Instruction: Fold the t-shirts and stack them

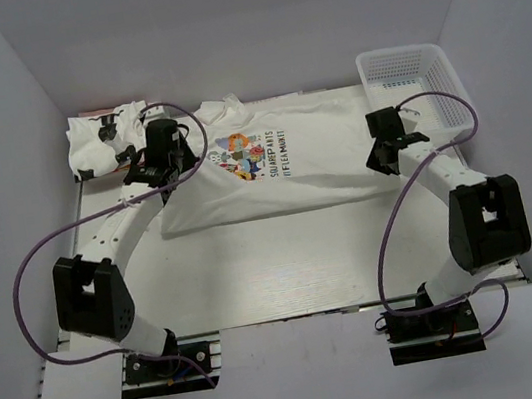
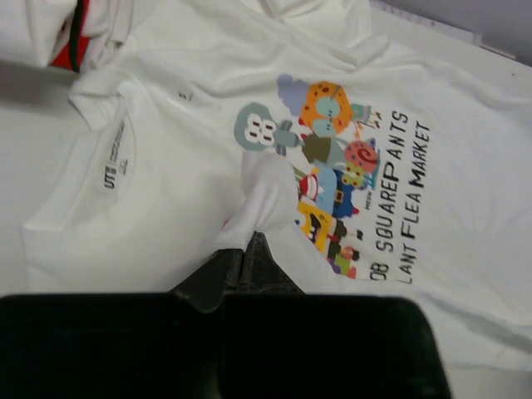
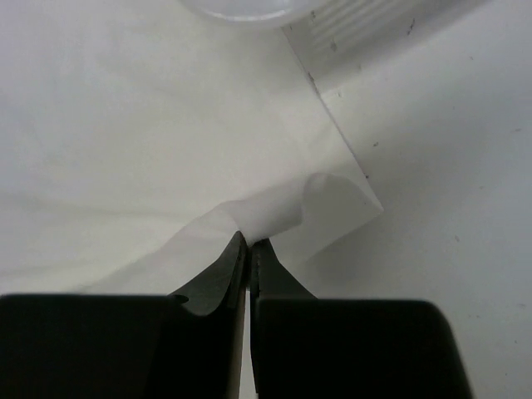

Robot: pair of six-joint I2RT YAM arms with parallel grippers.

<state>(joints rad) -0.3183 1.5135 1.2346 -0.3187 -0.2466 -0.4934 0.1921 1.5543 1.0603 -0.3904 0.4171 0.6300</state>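
Note:
A white t-shirt with a colourful cartoon print and dark lettering lies spread across the middle of the table. My left gripper is shut on a fold of the t-shirt near its collar end, next to the print. My right gripper is shut on a corner of the t-shirt's hem at the right side, lifted a little. More white t-shirts with black and red prints lie folded in a stack at the back left.
A white plastic mesh basket stands at the back right, close behind my right gripper. White walls enclose the table on three sides. Purple cables loop from both arms.

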